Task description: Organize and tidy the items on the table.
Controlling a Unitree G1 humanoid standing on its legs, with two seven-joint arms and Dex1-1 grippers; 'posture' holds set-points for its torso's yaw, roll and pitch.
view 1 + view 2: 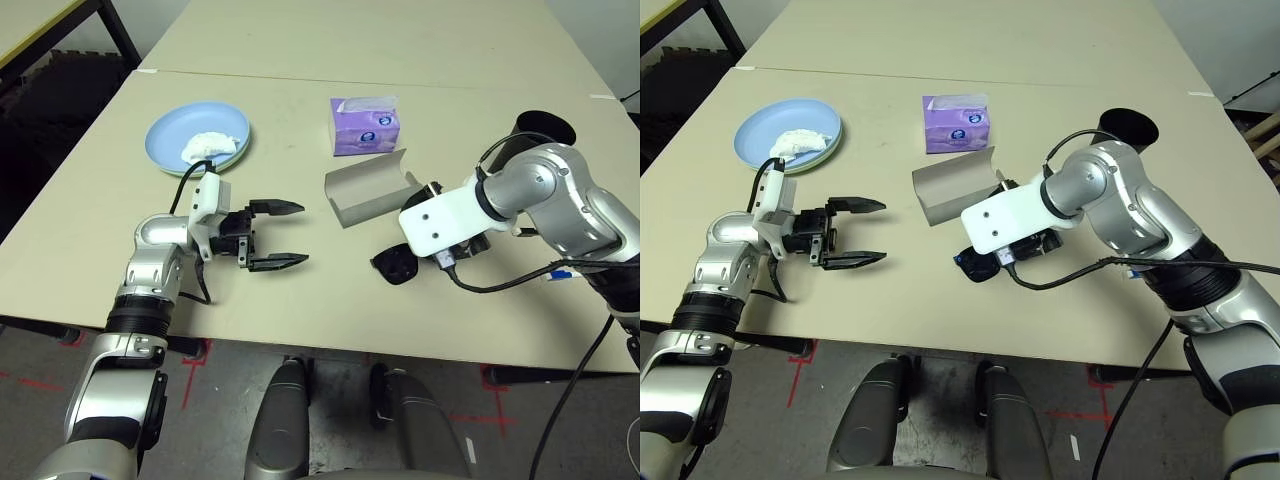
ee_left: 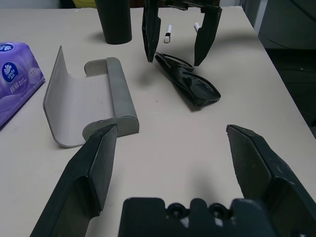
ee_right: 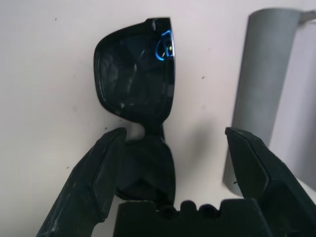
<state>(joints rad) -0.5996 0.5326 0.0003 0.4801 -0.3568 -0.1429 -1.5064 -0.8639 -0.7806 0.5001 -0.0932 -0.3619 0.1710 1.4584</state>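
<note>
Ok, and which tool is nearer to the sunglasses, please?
The right: its tool is directly above the sunglasses; the left tool is off to their left.

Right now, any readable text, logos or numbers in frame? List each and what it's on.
No word or number reads for certain.
Purple tissue box: round white-on-blue logos, plus small white lettering below one; both too small to read.
Sunglasses: blue marks on one lens, probably a reflection, no text.

There are two plates (image 1: 168, 128), two pen-like sticks (image 2: 168, 33), one crumpled tissue (image 1: 208, 147), tissue box (image 1: 364, 130), glasses case (image 1: 365, 192), sunglasses (image 3: 136, 74) and cup (image 1: 1127, 127).
</note>
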